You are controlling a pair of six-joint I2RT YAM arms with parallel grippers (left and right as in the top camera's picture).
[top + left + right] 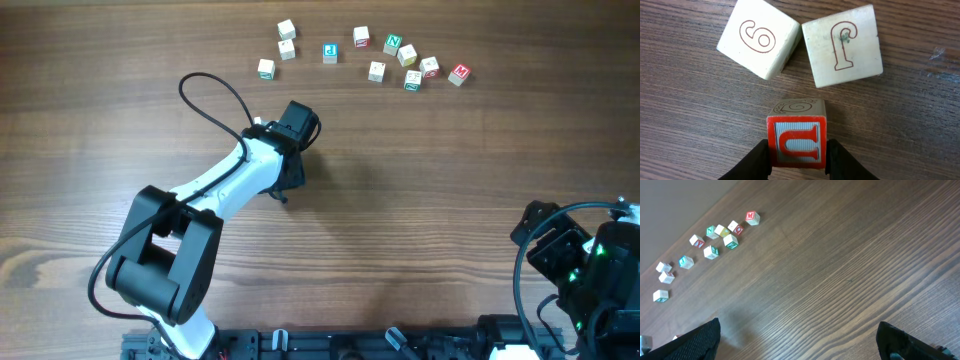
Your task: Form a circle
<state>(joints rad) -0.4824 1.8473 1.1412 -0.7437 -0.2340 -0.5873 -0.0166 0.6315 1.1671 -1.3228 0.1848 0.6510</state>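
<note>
The table (685,105) is showing a matt brown wood-grain surface, finely ridged. The pale cube printed 9 (759,38) and the pale cube printed f (842,46) are presenting smooth cream wood, faintly scuffed. The red-printed cube (796,142) is carrying a satin red face. The left gripper's fingers (754,162) are appearing as matt black plastic.

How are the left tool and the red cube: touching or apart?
Touching. The left wrist view shows the left tool clamping both sides of the red cube.
</note>
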